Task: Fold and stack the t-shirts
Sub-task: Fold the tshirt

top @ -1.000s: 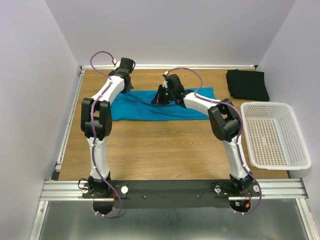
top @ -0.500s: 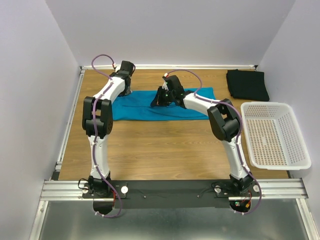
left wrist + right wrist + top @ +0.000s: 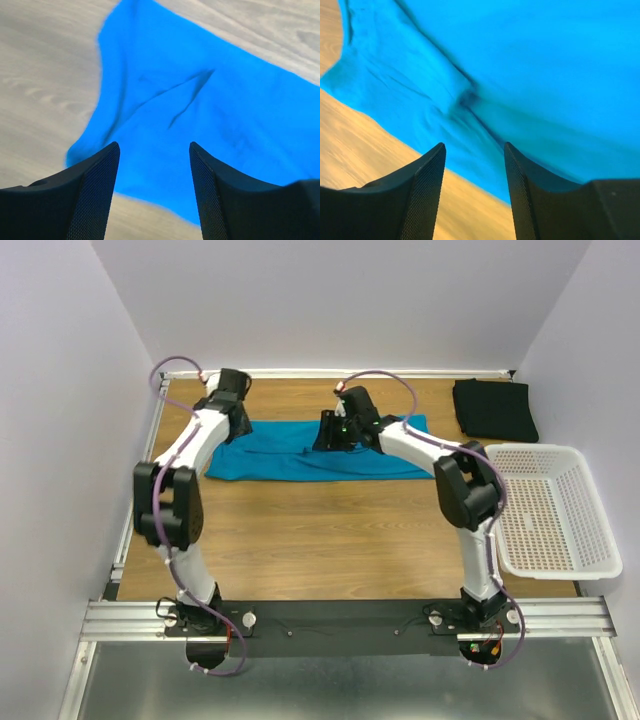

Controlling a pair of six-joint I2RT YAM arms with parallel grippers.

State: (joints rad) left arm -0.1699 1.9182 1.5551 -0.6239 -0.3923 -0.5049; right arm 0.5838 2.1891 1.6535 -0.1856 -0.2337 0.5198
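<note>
The teal-blue t-shirt lies flat as a long folded band across the back of the table. The black t-shirt sits folded at the back right corner. My left gripper hovers over the teal shirt's left end, open, with nothing between its fingers. In the left wrist view the teal shirt shows a few creases. My right gripper is over the middle of the shirt, also open and empty. Beneath it, the right wrist view shows the teal shirt and its edge against the wood.
A white perforated basket stands at the right side of the table. Bare wooden tabletop stretches between the shirt and the arm bases. Walls close in the table at the back and on both sides.
Both grippers have gone from shut to open, letting go of the teal shirt. The left arm has swung outward to the left. The right gripper has shifted slightly right.
</note>
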